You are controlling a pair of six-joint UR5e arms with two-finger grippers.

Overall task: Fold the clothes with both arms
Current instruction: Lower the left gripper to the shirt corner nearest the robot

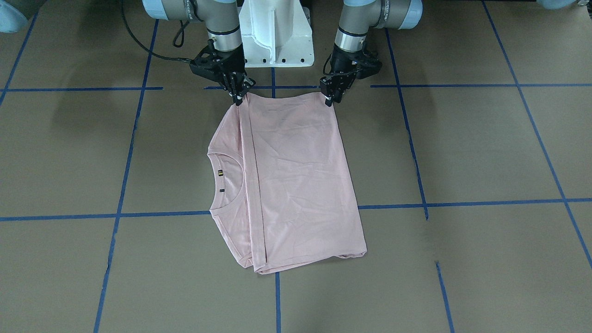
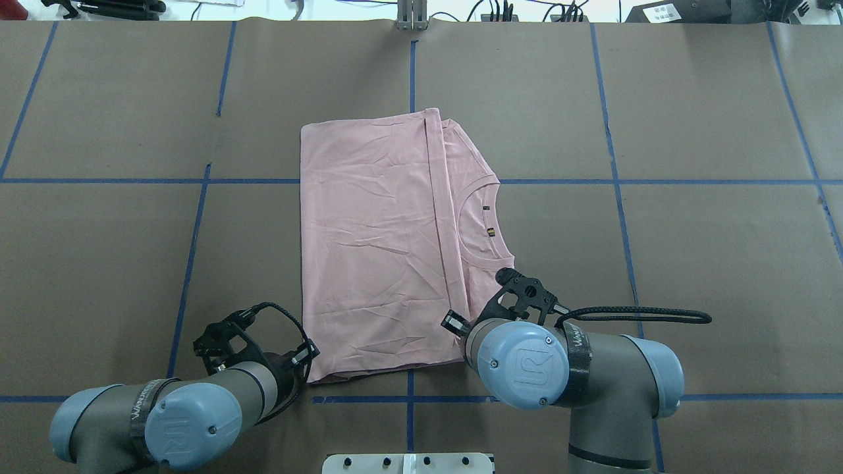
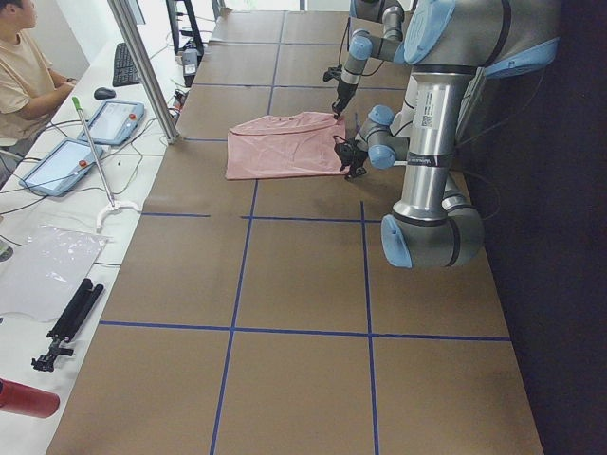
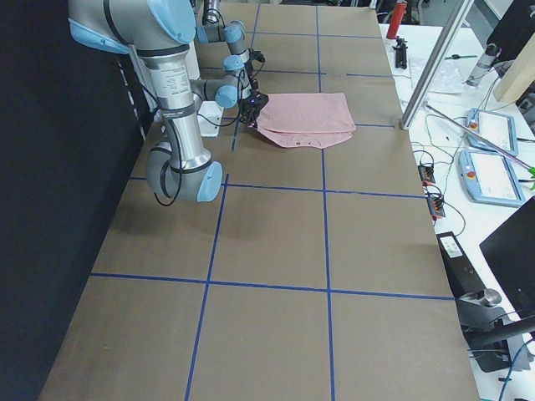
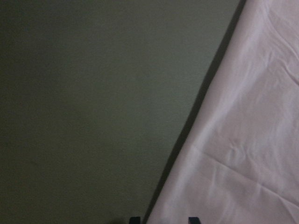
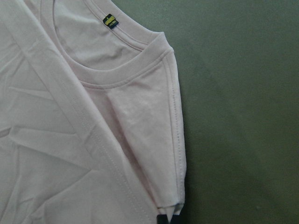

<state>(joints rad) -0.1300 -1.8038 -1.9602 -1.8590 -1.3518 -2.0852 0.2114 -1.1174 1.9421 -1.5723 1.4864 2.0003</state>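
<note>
Two left fingers (image 1: 331, 95) straddle the T-shirt (image 1: 296, 175) edge; right fingers (image 1: 237, 92) pinch it

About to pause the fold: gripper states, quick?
Left gripper: at a corner of the T-shirt, part open, not yet gripping.
Right gripper: closed on the T-shirt, collar-side corner.

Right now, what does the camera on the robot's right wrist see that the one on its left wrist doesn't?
On the T-shirt, only the right wrist view shows the round neckline, the small black-and-yellow label inside it and stitched seams. Only the left wrist view shows a plain straight fabric edge, no collar, beside a wide stretch of bare table. Both show pink cloth on the table, with dark tips of the right gripper or left gripper peeking in at the bottom.
</note>
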